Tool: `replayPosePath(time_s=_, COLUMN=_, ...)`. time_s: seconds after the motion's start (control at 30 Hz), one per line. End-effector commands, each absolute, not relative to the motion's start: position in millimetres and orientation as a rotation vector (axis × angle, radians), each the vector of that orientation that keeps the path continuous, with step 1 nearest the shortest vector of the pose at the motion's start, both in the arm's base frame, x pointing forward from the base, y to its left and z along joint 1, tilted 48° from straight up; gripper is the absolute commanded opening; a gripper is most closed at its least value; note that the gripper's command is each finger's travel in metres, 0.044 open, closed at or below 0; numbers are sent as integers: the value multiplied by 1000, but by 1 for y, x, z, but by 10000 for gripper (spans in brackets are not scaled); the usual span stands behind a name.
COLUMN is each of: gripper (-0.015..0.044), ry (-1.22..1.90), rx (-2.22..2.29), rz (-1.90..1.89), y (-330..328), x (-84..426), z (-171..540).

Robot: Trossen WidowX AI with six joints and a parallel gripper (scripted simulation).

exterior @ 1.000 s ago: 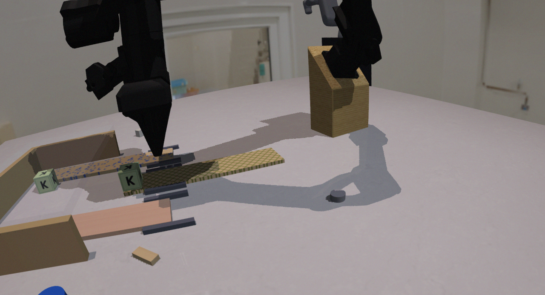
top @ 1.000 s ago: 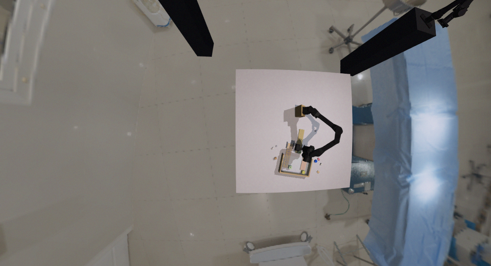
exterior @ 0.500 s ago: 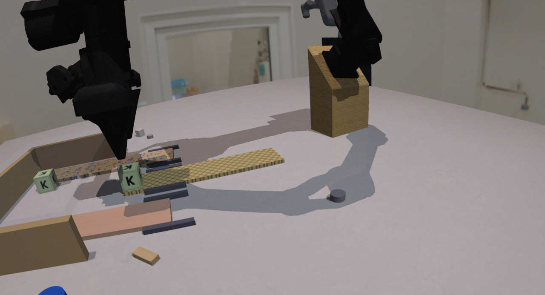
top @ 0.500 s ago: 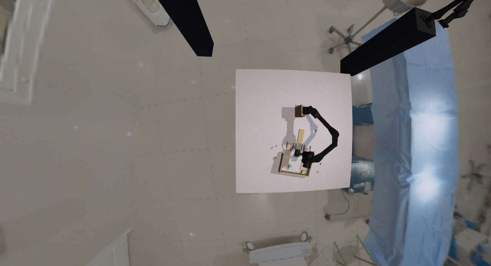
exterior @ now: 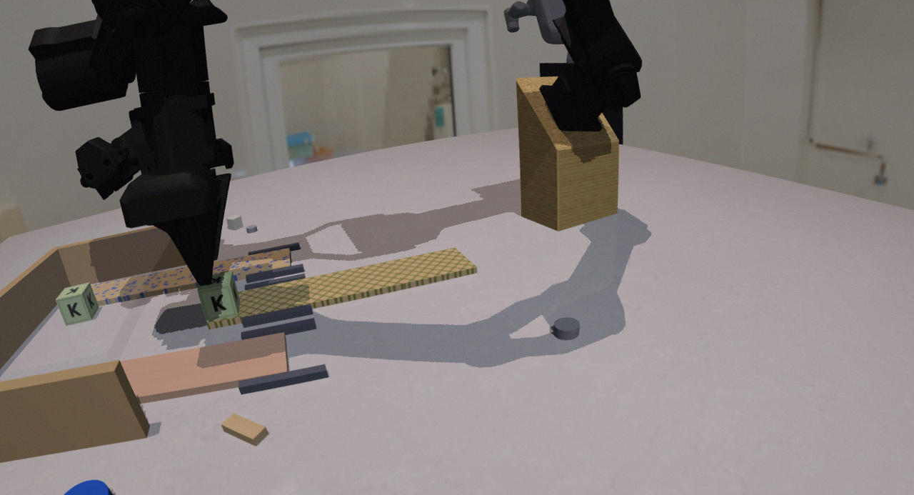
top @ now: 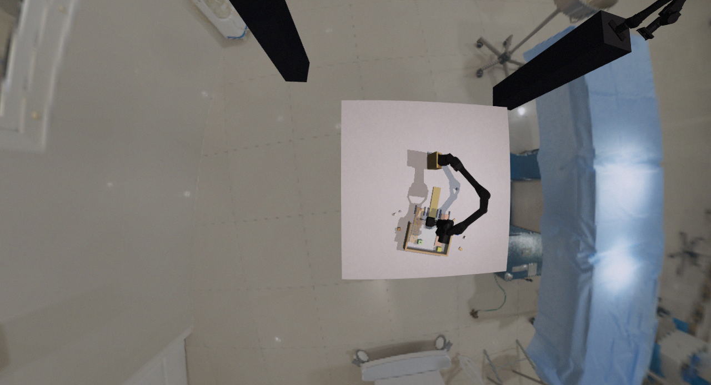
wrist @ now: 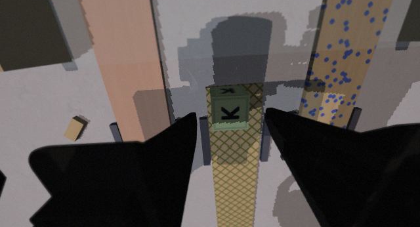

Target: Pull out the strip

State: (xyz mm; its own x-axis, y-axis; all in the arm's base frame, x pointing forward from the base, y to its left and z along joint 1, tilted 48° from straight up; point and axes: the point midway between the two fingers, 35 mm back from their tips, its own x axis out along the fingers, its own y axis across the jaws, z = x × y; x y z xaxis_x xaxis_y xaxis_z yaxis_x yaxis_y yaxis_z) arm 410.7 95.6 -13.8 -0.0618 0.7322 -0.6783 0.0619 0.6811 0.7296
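A green cube marked K (exterior: 218,298) (wrist: 230,103) rests on the inner end of the cross-hatched yellow strip (top: 435,199) (exterior: 383,278) (wrist: 234,191). The strip sticks out well past its dark guide rails (wrist: 205,145) (exterior: 276,313). My gripper (wrist: 230,115) (exterior: 204,281) is open and points down. In the wrist view its fingertips stand on either side of the cube with gaps to both sides. A second green K cube (exterior: 75,305) (top: 420,241) stands deeper in the enclosure. The peach strip (exterior: 204,361) (wrist: 125,56) and the blue-dotted strip (exterior: 146,283) (wrist: 354,64) lie on either side.
Low wooden walls (exterior: 57,412) (top: 425,252) enclose the inner ends. A yellow-green cube (top: 439,249) stands inside. A tan block (exterior: 244,428) (wrist: 75,128), a grey disc (exterior: 566,328) and a small pale cube (exterior: 234,222) lie outside. A wooden pedestal (exterior: 588,191) (top: 433,161) carries the arm.
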Motion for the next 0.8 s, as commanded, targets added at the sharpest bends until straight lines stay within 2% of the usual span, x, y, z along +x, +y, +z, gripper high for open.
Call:
replayPosePath(time_s=0.0, gripper=250, ry=1564, rx=687, rz=621, y=100, x=408, z=-20)
replayPosePath(time_s=0.67, gripper=250, ry=1564, rx=689, rz=623, y=120, x=405, z=-38)
replayPosePath(time_s=0.77, gripper=171, ry=1559, rx=678, rz=626, y=120, x=407, z=-36)
